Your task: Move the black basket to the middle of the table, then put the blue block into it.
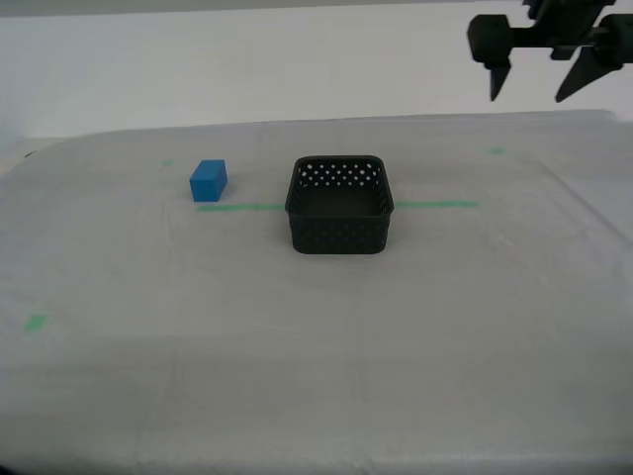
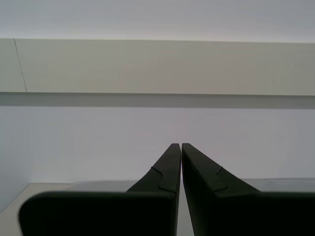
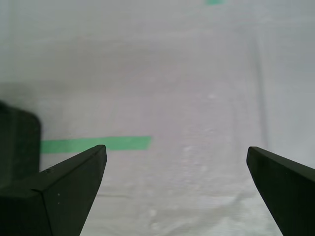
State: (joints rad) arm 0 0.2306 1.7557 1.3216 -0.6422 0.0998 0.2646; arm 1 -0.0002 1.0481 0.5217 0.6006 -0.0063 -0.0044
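The black basket stands empty near the middle of the table, on the green tape line. The blue block lies on the cloth toward the exterior view's left of the basket, a short gap away. My first gripper hangs open high at the exterior view's upper right, well above and beyond the basket, holding nothing. Its wrist view shows the open gripper over bare cloth and the tape's end. My second gripper is shut and empty, facing a pale wall; the exterior view does not show it.
Small green marks dot the cloth, one near the far edge. A dark blurred shape borders the tape in the first wrist view. A white wall rises behind the table.
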